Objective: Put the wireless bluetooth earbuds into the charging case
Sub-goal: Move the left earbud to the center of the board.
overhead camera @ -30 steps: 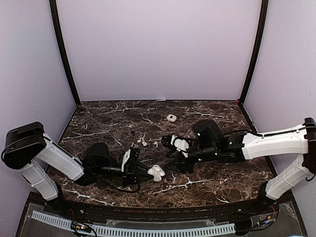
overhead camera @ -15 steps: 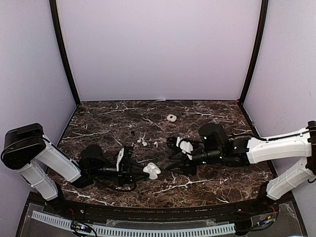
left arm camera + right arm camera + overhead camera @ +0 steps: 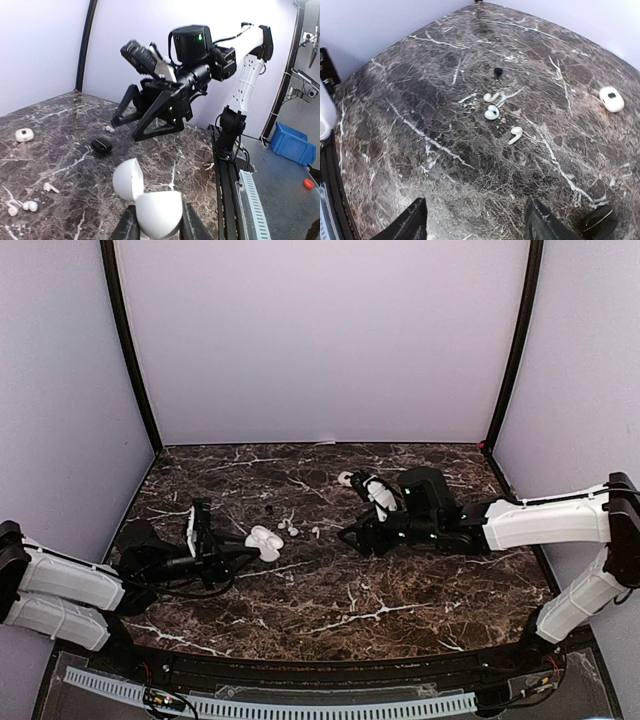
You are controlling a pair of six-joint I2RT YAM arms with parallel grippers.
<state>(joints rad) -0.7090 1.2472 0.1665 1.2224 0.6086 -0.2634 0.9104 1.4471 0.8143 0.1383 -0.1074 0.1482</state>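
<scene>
The left gripper (image 3: 157,225) is clamped on the lower shell of the charging case (image 3: 150,202), which stands open with its lid tipped back. It holds the case left of the middle of the marble table (image 3: 420,610).

Three white earbuds (image 3: 491,112) lie loose on the marble about halfway between the far and near edges, a little left of centre. Two are close together and the third is slightly apart. They sit just beside the open case, on its right, without touching it.

A black bud (image 3: 497,72) lies on its own a bit nearer the far edge.

The right gripper (image 3: 477,222) reaches in from the right with its fingers spread wide and nothing between them. The white buds lie ahead of its tips and in line with the gap, near but not touched.

A closed white case (image 3: 611,98) rests toward the far edge, to the right of the buds. A black case (image 3: 101,145) lies on the marble close under the right gripper — whether it touches a finger I cannot tell.
</scene>
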